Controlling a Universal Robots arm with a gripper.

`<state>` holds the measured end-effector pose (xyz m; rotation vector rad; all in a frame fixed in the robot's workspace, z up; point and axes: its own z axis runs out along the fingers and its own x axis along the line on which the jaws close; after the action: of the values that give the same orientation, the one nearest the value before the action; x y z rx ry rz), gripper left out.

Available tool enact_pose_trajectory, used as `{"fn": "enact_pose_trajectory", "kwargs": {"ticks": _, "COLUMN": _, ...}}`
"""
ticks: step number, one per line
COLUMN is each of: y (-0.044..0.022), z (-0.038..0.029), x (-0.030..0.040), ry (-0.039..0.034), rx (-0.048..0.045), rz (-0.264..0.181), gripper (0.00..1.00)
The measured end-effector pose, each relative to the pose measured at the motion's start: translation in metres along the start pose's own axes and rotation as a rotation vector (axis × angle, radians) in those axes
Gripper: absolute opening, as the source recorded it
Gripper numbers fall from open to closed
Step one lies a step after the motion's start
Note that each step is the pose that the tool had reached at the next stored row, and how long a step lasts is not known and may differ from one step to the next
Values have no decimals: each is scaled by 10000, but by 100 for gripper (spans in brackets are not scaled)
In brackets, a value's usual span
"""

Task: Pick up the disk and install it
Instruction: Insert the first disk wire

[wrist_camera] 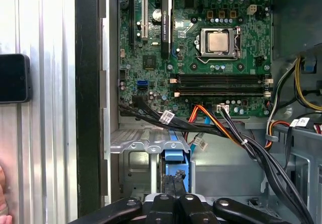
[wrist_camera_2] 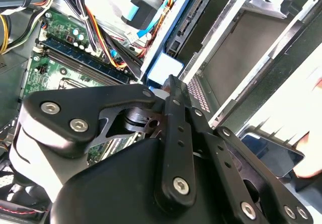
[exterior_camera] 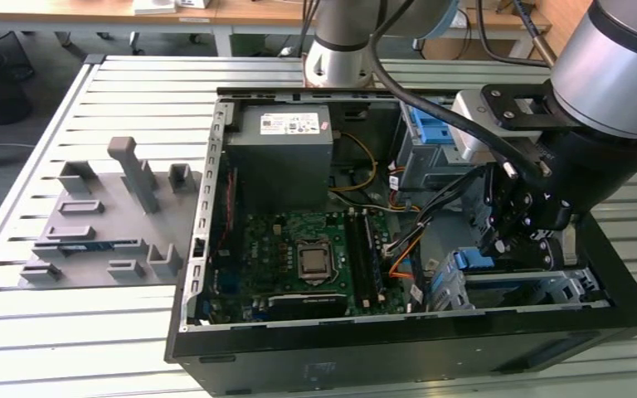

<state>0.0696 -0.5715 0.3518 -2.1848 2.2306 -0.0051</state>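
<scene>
In the exterior view, my gripper (exterior_camera: 514, 249) reaches down into the front right corner of the open computer case. It stands over the metal drive cage (exterior_camera: 546, 286). The disk (exterior_camera: 474, 259) shows as a blue carrier edge standing in that cage, just below the fingers. In the first wrist view, the gripper (wrist_camera: 174, 181) is shut at the blue end of the disk (wrist_camera: 176, 158), which sits within the cage frame (wrist_camera: 136, 146). In the second wrist view, the gripper (wrist_camera_2: 168, 83) meets the blue-and-white end of the disk (wrist_camera_2: 163, 67). Most of the disk is hidden in the cage.
Bundled cables (wrist_camera: 226, 128) run close beside the cage, over the motherboard (exterior_camera: 296, 249). The power supply (exterior_camera: 279, 137) fills the case's far corner. A grey fixture block (exterior_camera: 103, 220) lies on the table at the exterior view's left. A phone (wrist_camera: 14, 78) and a hand (wrist_camera_2: 309, 168) are outside the case.
</scene>
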Motion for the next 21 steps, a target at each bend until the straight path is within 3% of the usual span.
{"fn": "enact_pose_trajectory", "kwargs": {"ticks": 12, "y": -21, "z": 1, "x": -1, "ry": 0, "rx": 0, "rz": 0, "gripper": 11}}
{"fn": "enact_pose_trajectory", "kwargs": {"ticks": 21, "y": -88, "z": 5, "x": -2, "ry": 1, "rx": 0, "rz": 0, "gripper": 11}}
